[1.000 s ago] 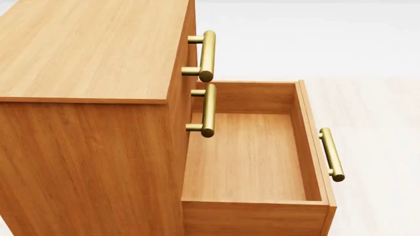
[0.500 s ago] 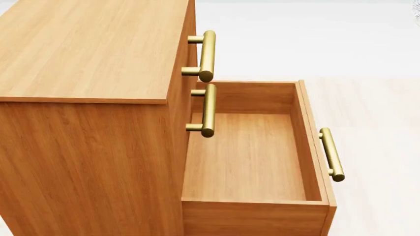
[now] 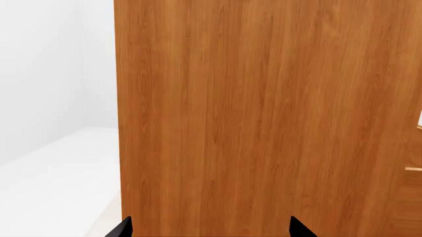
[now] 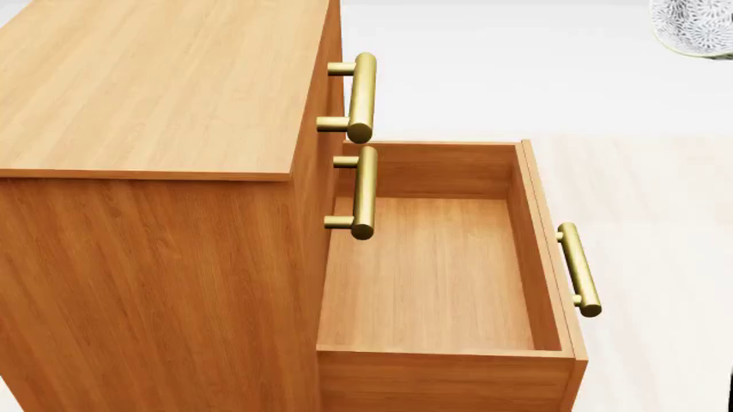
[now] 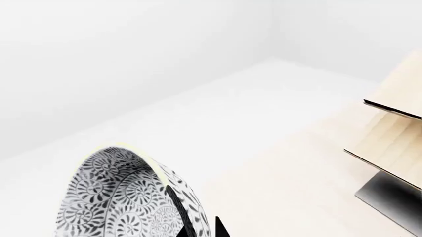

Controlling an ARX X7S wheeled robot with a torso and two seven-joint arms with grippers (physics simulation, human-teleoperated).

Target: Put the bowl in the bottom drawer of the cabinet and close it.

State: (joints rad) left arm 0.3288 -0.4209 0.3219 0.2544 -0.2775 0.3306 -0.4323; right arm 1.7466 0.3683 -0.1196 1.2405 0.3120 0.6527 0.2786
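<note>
The bowl [image 4: 695, 24] peeks in at the 1 o'clock corner of the head view, high up and well away from the open drawer [image 4: 435, 275]. In the right wrist view the right gripper [image 5: 197, 228] pinches the bowl's rim, one dark finger inside and one outside. The bowl looks tipped on its side.

The drawer is pulled out from the cabinet [image 4: 160, 103] and has nothing in it. I think the job now is to carry the bowl over the drawer. It should come down toward 7 o'clock, stay clear of the two upper handles [image 4: 362, 96], and go low before letting go, so it does not bounce.

Most of the bowl is cut off. The arms do not show in the head view. The left gripper [image 3: 209, 228] shows only two tips, spread apart, facing the cabinet's side.
</note>
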